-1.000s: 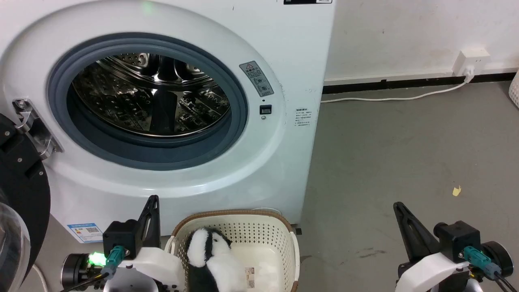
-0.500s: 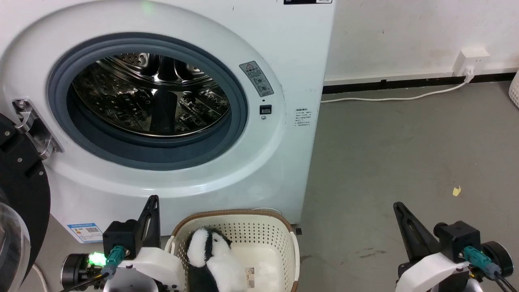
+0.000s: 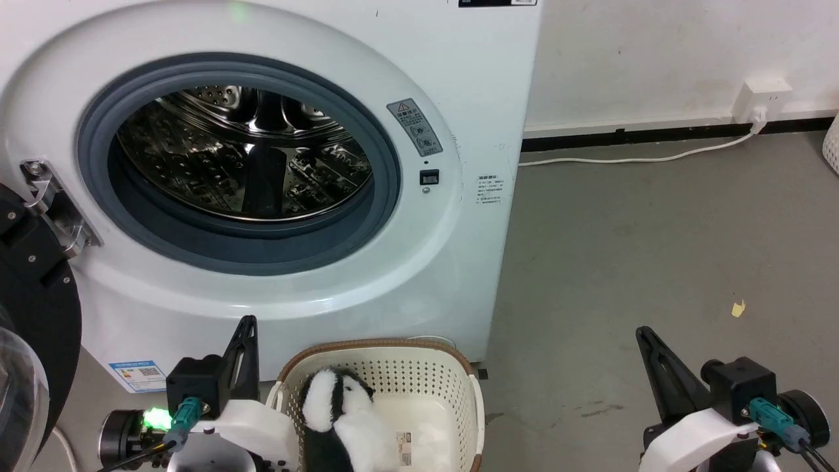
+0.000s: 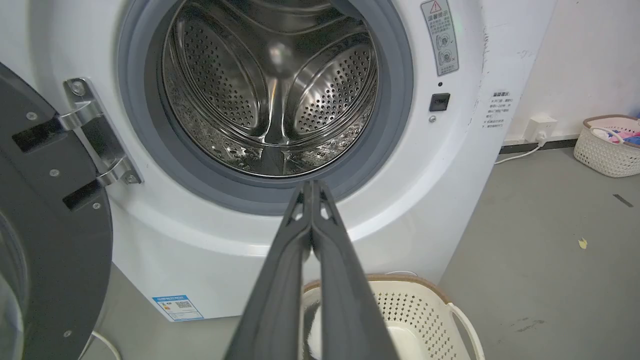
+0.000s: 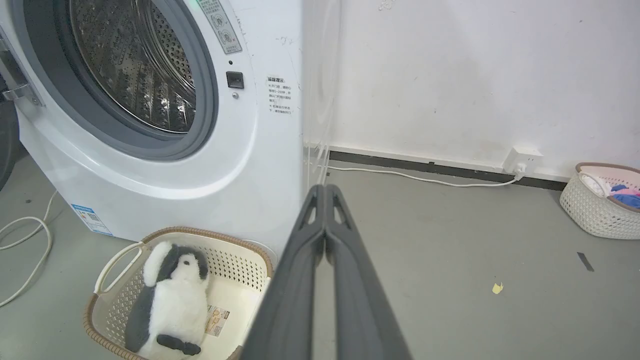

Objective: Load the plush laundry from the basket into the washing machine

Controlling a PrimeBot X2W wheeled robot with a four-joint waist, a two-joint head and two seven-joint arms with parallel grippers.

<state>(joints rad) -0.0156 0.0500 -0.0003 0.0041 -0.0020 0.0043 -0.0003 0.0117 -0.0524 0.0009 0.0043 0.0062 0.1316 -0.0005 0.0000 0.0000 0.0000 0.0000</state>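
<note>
Plush laundry (image 5: 172,300) lies in the basket (image 5: 210,233) before the open washing machine (image 3: 452,262). Left claw (image 4: 311,186) and right claw (image 5: 325,189) are pressed closed, empty. Pickup is not yet begun: one must open and descend.

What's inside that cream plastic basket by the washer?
A fluffy black-and-white soft toy lies in the cream perforated basket, beside a paper label on its bottom. Whatever lies beneath the toy is covered.

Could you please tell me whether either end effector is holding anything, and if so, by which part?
Nothing is held. The left end effector and right end effector are both shut empty; the plush toy lies in the basket.
</note>
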